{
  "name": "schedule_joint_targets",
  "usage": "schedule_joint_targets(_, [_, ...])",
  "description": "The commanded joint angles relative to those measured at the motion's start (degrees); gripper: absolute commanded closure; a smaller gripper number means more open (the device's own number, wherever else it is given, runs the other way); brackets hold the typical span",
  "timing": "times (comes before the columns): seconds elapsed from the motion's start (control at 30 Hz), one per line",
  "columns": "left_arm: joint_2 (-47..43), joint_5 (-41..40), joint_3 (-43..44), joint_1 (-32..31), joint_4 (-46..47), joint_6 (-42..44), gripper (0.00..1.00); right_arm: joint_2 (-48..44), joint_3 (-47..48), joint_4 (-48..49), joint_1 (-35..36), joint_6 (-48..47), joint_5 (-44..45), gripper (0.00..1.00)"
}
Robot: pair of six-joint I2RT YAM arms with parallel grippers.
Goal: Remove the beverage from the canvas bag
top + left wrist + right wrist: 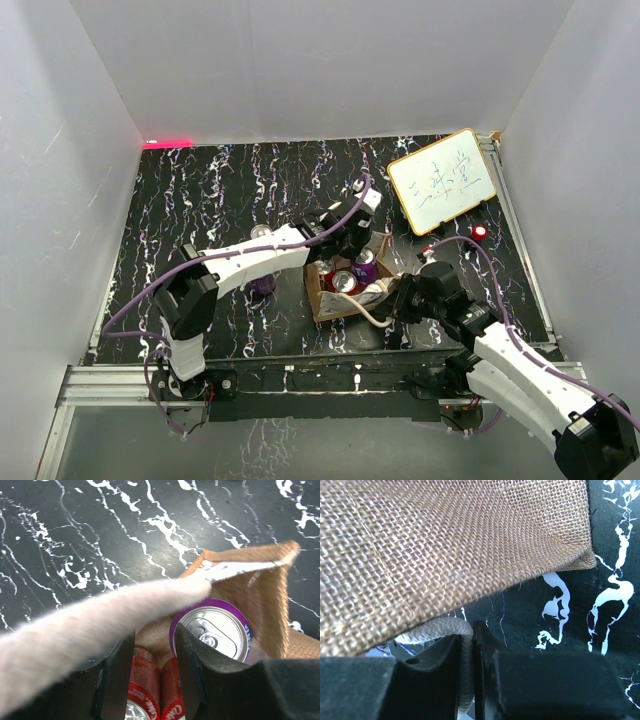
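Note:
The canvas bag (322,298) stands open in the middle of the table, with a purple can (365,266) and red cans (343,282) inside. My left gripper (349,243) hangs over the bag's far side. In the left wrist view it (152,655) is open: two red cans (150,672) show between its fingers, and the purple can (217,630) is just outside the right finger (192,665). A cream handle (95,630) crosses in front. My right gripper (401,298) is shut on the other cream handle (465,647), beside the bag's wall (445,555).
A white board with a yellow frame (442,180) leans at the back right, with a small red object (479,232) in front of it. Another purple can (262,283) stands on the table left of the bag, partly hidden by my left arm. White walls enclose the table.

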Motion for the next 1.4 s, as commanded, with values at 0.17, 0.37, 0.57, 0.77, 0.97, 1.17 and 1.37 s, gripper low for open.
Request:
schedule_joint_targets(0.17, [-1.2,4.9,1.5,0.6,-1.7,1.8,0.65,2.0,3.0,2.0,-0.1,-1.9,1.2,0.86])
schedule_joint_targets(0.37, [-5.0,9.3,1.7,0.6,-1.3,1.8,0.59,2.5,2.7,2.7,-0.1,-1.9,1.0,0.86])
schedule_joint_targets(0.57, [-9.2,14.2,-0.4,0.6,-0.4,2.4,0.45,2.1,2.2,2.9,-0.1,-1.9,1.0,0.86])
schedule_joint_targets(0.77, [-8.8,16.6,-1.5,0.5,-1.0,3.4,0.33,1.8,2.0,3.3,-0.1,-1.6,0.8,0.86])
schedule_joint_targets(0.97, [-6.0,14.5,-1.2,-0.6,-1.3,4.4,0.30,1.2,2.0,2.9,-0.1,-1.5,0.6,0.86])
schedule_joint_targets(1.17, [-2.3,12.0,-0.9,-1.5,-1.3,5.7,0.30,0.7,1.6,2.7,-0.1,-1.4,0.7,0.86])
schedule_joint_targets(1.37, [0.4,7.6,-0.7,-3.9,-0.5,6.6,0.30,0.7,1.5,2.7,-0.1,-1.4,1.0,0.86])
